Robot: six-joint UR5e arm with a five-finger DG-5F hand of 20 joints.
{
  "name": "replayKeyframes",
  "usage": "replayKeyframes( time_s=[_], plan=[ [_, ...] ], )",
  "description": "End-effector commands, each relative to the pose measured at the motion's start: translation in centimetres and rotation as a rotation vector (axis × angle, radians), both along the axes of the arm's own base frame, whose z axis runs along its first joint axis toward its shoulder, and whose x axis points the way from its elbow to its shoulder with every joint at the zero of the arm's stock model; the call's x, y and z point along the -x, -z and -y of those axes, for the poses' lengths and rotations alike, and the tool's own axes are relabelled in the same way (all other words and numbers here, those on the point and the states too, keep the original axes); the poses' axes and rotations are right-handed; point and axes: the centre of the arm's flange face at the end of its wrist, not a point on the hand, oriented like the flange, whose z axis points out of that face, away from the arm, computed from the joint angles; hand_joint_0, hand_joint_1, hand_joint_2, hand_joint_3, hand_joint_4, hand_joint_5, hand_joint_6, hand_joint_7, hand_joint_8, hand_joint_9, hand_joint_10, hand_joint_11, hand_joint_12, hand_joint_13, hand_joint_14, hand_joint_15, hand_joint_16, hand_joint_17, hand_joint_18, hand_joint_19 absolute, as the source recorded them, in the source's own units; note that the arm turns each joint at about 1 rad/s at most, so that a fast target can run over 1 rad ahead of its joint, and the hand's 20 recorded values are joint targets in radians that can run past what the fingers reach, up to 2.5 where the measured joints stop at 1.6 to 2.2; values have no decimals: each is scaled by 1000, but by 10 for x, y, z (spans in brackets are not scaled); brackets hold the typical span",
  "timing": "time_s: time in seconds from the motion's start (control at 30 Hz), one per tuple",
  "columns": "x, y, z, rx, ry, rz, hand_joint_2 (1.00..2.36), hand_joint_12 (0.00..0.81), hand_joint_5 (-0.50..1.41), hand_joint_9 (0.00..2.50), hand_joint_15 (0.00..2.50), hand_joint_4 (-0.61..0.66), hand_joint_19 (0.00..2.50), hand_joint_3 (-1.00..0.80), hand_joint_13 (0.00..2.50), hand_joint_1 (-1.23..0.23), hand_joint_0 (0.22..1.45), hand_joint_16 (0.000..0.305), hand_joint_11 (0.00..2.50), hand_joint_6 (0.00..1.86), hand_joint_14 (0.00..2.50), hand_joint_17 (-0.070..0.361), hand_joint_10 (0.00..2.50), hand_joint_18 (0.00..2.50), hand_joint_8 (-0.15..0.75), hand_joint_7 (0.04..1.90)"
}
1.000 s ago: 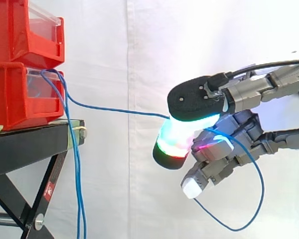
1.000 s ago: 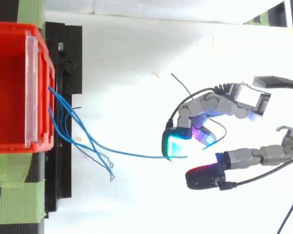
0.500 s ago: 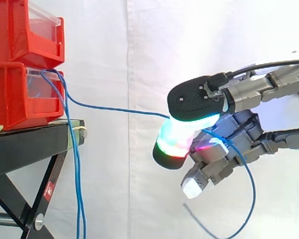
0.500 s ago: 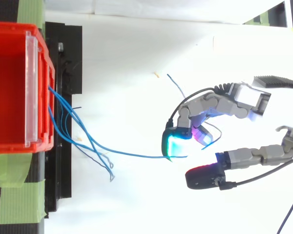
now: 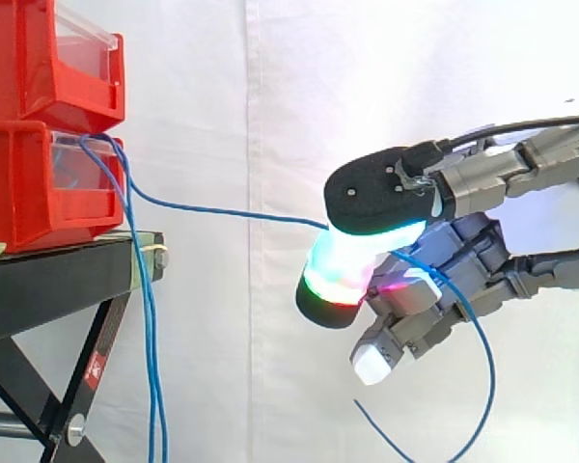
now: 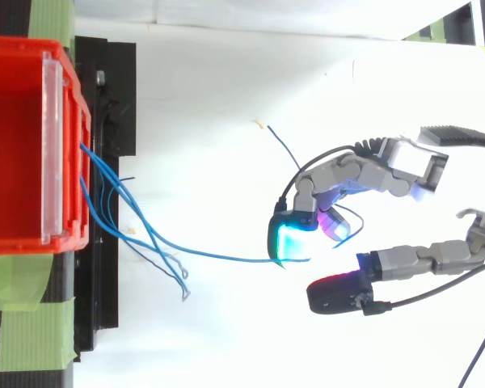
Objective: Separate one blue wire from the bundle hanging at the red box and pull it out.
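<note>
Well beyond red box (image 5: 39,183): hand (image 5: 478,253) on wire (image 5: 222,212).

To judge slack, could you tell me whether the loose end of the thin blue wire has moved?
Yes. Seen from above, the thin blue wire's loose end has swung left, toward the red plastic bin; the hand has not shifted.

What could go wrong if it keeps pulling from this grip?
1. Slip: the robot hand pinches the thin blue wire between its fingertips; as tension rises the wire may slide through.
2. Dragging others: the wire leaves the red box right beside the bundle, so neighbours could come along.
3. Snag: the loose tail loops under the hand and might catch on it.
</note>
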Motion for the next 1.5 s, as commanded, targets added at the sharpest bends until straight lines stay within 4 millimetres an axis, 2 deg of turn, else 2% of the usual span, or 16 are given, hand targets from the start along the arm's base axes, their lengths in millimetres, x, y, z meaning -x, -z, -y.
replayKeyframes(
  time_s=[0.0, 1.47],
  plan=[
    [0, 1, 1, 0, 1, -1, 1025, 327, -147, 374, 532, -88, 599, 35, 412, -747, 609, 42, 1936, 786, 19, 94, 733, 366, 248, 1177],
    [0, 0, 0, 0, -1, 0, 1024, 328, -146, 341, 548, -81, 607, 38, 428, -749, 610, 41, 1959, 790, 18, 93, 902, 373, 243, 1166]
  ],
)
